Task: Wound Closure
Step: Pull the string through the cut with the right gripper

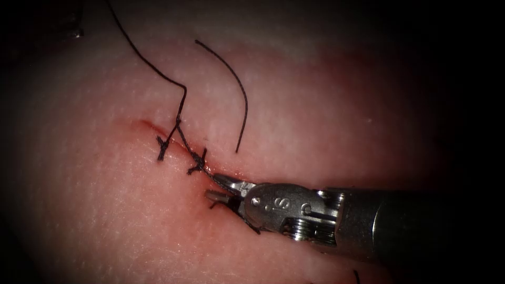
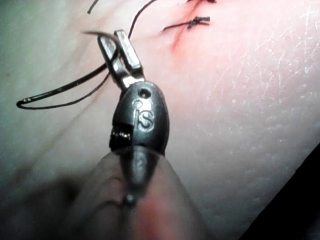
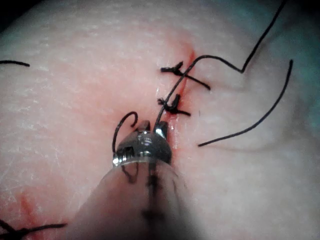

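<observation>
While the right tool [image 1: 223, 189] lies at the cut's [image 1: 150, 126] lower end, its jaws stand parted, and the thread [image 1: 152, 66] runs from the nearest stitch [image 1: 197, 164] in between them. A loose end [image 1: 243, 100] lies right of the cut. The left tool [image 2: 117, 47], off the cut over bare tissue [image 2: 240, 125], has its jaws parted too; thread crosses them, grip unclear.
</observation>
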`<action>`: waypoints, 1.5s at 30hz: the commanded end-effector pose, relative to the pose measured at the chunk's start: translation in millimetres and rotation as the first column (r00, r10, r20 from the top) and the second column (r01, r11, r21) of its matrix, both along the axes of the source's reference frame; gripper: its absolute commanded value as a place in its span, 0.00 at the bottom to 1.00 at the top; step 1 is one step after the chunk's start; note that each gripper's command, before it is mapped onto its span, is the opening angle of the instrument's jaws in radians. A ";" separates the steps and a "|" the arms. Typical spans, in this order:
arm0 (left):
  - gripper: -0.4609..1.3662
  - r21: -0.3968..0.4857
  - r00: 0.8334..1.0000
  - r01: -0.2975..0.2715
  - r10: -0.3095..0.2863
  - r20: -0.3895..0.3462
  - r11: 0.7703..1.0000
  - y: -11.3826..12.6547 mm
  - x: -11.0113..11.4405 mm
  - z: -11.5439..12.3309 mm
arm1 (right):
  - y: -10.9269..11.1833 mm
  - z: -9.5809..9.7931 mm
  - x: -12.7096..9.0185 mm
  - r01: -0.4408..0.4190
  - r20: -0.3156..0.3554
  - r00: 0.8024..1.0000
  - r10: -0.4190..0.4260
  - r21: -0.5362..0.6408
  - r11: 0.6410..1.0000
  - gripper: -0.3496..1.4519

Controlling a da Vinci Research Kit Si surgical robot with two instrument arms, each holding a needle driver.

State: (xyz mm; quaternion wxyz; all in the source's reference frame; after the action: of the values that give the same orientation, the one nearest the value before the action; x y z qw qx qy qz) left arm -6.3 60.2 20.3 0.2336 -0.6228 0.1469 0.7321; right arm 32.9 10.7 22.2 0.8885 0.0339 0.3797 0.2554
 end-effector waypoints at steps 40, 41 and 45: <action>0.06 -0.003 0.998 0.024 -0.024 0.066 1.000 2.1 9.0 -7.2 | 5.1 -3.6 -10.0 -0.185 -0.124 0.975 0.184 0.002 0.983 0.67; 0.06 -0.009 0.997 0.028 -0.028 0.068 1.000 2.2 9.2 -7.4 | 4.8 -3.5 -10.4 -0.191 -0.120 0.975 0.189 -0.002 0.982 0.69; 0.06 -0.007 0.996 0.035 -0.035 0.079 0.999 2.7 10.0 -8.2 | 3.9 -2.9 -11.3 -0.207 -0.111 0.973 0.204 -0.016 0.978 0.79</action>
State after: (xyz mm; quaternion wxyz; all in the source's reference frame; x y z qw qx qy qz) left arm 3.8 63.0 11.8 0.2500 -0.6490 0.1519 0.7023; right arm 21.3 14.4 19.4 0.8356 -0.0068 0.4306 0.3410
